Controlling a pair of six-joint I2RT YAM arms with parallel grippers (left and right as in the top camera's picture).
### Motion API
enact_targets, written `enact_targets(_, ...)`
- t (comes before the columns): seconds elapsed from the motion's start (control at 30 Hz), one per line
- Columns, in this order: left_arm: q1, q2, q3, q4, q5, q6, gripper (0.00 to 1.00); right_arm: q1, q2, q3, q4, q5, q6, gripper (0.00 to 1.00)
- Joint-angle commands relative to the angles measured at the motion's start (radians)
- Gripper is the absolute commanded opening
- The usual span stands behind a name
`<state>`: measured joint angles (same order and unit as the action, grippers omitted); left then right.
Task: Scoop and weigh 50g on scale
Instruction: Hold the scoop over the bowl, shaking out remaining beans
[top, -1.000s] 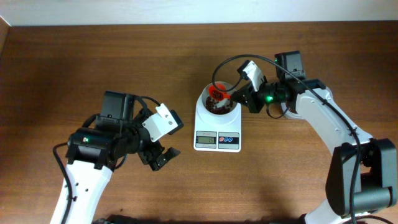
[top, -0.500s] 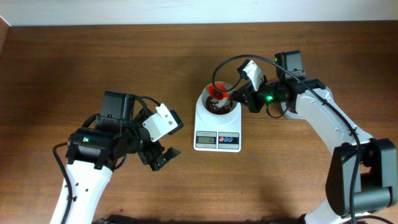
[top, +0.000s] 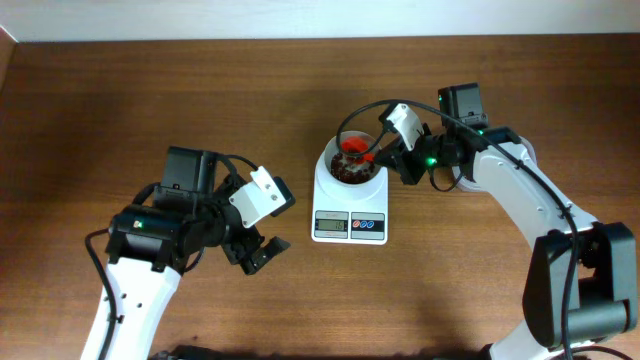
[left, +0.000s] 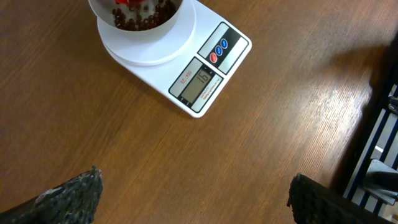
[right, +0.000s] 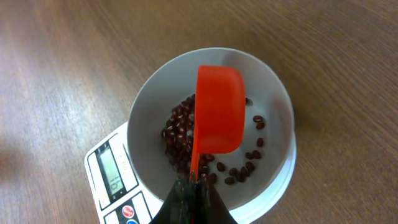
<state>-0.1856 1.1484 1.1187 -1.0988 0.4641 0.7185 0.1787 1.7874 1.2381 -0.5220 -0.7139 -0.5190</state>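
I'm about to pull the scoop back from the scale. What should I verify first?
1. Right hand shut on the scoop handle: ok.
2. Scoop sits over the bowl, inside its rim: ok.
3. Beans lie in the bowl: ok.
4. Scoop fully emptied: cannot tell, its inside is not clearly shown.
5. Display on the scale shows the target weight: cannot tell, digits too small to trust.
6. Left hand open and apart from the scale: ok.
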Motion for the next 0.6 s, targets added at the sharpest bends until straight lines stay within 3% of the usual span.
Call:
enact_targets(0.0, 0.005, 0.000, 0.021, 0.002, 0.007, 0.020, 0.99, 0.008, 0.003, 0.002, -0.009, -0.031, -0.068, 0.04)
enact_targets(0.47, 0.005, 0.000, 0.021, 0.002, 0.007, 0.020, 0.99, -0.002, -0.027, 0.003, -0.032, -0.105, -0.066, 0.04)
enact_targets(0.57, 0.005, 0.000, 0.021, 0.002, 0.007, 0.020, 0.99, -0.002, -0.027, 0.003, 0.003, -0.004, -0.019, 0.04)
